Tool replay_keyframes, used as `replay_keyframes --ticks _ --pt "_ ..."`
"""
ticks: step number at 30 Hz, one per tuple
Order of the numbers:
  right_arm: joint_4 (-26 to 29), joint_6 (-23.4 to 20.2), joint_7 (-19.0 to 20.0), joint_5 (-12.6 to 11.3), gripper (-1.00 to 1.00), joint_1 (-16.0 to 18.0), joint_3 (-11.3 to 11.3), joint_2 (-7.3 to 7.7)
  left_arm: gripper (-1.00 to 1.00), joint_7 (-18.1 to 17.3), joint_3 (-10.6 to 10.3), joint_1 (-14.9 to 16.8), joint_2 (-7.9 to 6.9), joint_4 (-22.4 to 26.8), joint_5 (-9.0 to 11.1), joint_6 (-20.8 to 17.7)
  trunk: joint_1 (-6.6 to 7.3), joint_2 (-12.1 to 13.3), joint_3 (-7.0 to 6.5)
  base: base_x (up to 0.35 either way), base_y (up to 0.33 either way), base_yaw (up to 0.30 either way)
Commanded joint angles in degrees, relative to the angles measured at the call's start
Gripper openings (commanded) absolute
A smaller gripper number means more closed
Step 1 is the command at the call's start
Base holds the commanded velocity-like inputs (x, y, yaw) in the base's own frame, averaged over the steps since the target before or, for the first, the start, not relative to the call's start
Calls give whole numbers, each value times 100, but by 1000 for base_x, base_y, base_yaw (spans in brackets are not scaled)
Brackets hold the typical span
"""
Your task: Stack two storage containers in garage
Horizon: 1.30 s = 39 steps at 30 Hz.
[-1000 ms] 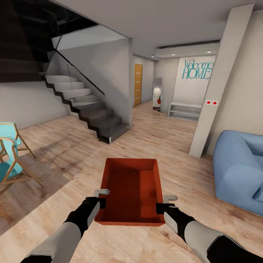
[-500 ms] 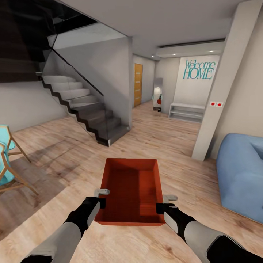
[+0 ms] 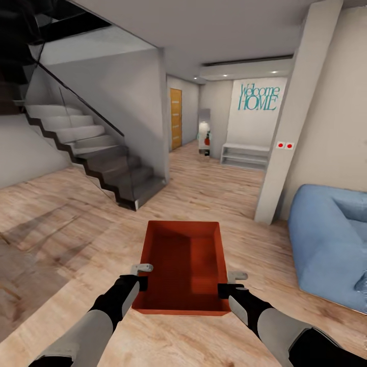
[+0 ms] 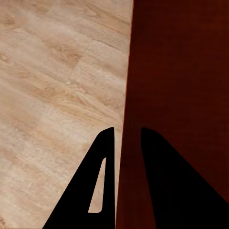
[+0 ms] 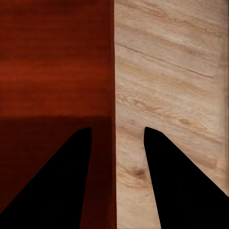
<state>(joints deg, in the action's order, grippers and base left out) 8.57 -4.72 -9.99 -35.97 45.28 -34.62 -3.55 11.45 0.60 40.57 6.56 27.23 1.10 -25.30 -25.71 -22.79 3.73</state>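
One orange-red storage container (image 3: 184,265), rectangular, lidless, with tapering walls, hangs between the grippers above the light wood-plank floor (image 3: 214,188). The left gripper (image 3: 141,275) pinches its left wall, one finger on each side; the right gripper (image 3: 229,283) straddles the right wall, its grip looser. The container's inside is dark and smooth.

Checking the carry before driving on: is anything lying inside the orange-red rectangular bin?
No, the orange-red rectangular bin shows only its bare smooth bottom in the head view.
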Motion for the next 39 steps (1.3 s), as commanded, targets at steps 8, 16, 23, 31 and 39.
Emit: replay_keyframes --ticks 8,16,23,31,39 --pt "39 -20 -19 20 -100 3 -190 4 -100 50 46 3 -23 1 -84 -54 -7 -13 12 322 0 -215" --pt "39 -20 -18 18 -100 1 -189 4 -100 50 46 3 -23 1 -84 -54 -7 -13 12 322 0 -23" --pt "39 -20 -20 20 -100 4 -185 4 -100 50 46 3 -23 1 -84 -54 -7 -13 12 322 0 0" --pt "39 -20 -20 20 -100 1 -185 4 -100 50 37 3 -23 3 -84 -54 -7 -13 12 322 0 0" --pt "39 -20 -20 19 -100 5 -185 4 -100 50 21 3 -23 1 -84 -54 -7 -13 12 322 0 0"
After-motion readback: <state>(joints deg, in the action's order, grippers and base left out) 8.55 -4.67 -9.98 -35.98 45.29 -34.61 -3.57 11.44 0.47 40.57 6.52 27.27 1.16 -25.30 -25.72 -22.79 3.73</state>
